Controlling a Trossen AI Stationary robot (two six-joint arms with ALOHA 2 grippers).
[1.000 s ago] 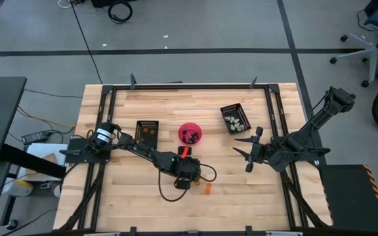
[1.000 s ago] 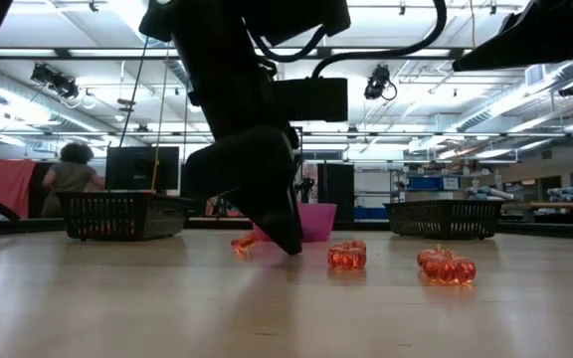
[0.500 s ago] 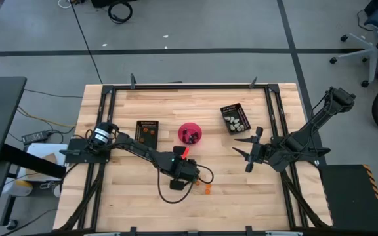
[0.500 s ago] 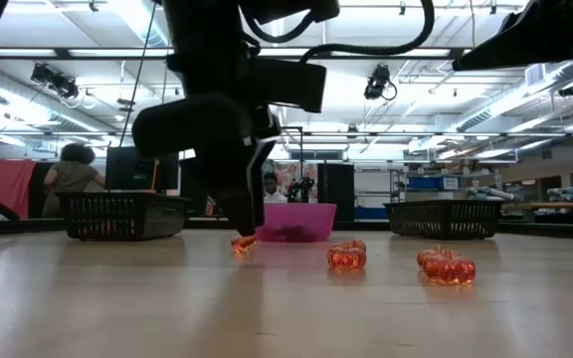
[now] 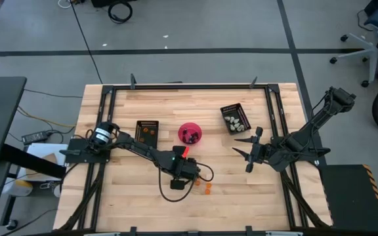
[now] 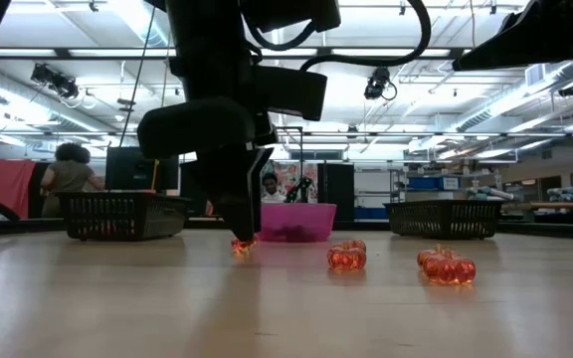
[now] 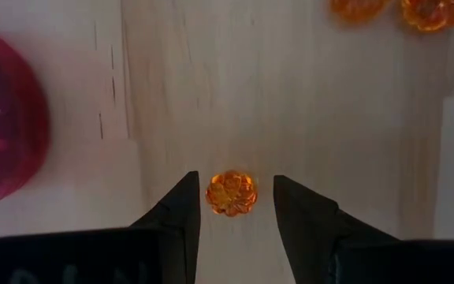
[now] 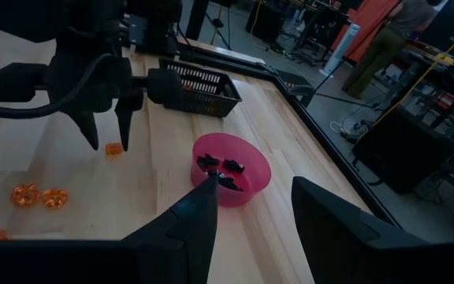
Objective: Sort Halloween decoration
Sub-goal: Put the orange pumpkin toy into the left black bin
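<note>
Orange pumpkin trinket point(image 7: 231, 193) on wood table point(image 7: 290, 102): between my left gripper's point(image 7: 233, 207) spread fingers, untouched. Right gripper point(image 5: 247, 153): spread, idle, holding nothing.

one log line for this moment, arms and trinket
left gripper: jaws open, straddling orange trinket on table, not gripped | right gripper: jaws open, empty, waiting near right tray | pink bowl: black trinkets inside

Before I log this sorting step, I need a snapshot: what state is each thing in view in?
left gripper: open, fingers either side of one orange trinket
orange trinket: lying on the table, not gripped
pink bowl: upright, holding black trinkets
right gripper: open, empty, waiting near the table's right side
right tray: holds whitish-grey trinkets
left tray: holds orange trinkets
</note>
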